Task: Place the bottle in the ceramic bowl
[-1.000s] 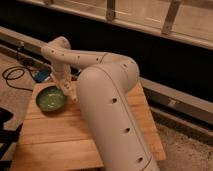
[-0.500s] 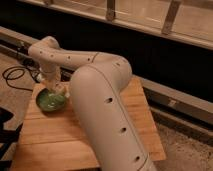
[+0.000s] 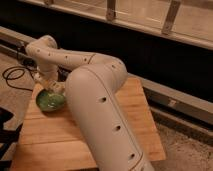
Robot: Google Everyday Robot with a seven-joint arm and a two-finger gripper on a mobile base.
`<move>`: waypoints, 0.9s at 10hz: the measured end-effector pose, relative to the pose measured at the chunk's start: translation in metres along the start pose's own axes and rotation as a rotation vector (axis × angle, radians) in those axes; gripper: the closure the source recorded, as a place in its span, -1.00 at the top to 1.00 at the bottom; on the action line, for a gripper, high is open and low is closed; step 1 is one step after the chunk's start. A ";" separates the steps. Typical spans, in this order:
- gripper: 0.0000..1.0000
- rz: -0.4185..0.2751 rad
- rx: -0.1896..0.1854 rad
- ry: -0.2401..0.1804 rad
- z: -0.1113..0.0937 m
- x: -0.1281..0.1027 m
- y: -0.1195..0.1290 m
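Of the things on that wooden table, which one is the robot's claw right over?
The green ceramic bowl near the wooden table's far left corner. The gripper hangs just over its rim; nothing else there is green and round.

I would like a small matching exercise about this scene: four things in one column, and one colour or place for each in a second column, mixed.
Things:
1. ceramic bowl
2. hand
3. wooden table
4. cable

Descriptions:
A. black, on the floor at the left
B. light brown, under the bowl
C. green, near the table's left edge
D. just above the bowl's rim

Pairs: 1-C, 2-D, 3-B, 4-A
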 end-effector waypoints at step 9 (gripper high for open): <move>0.60 0.000 0.001 0.000 0.000 0.000 0.000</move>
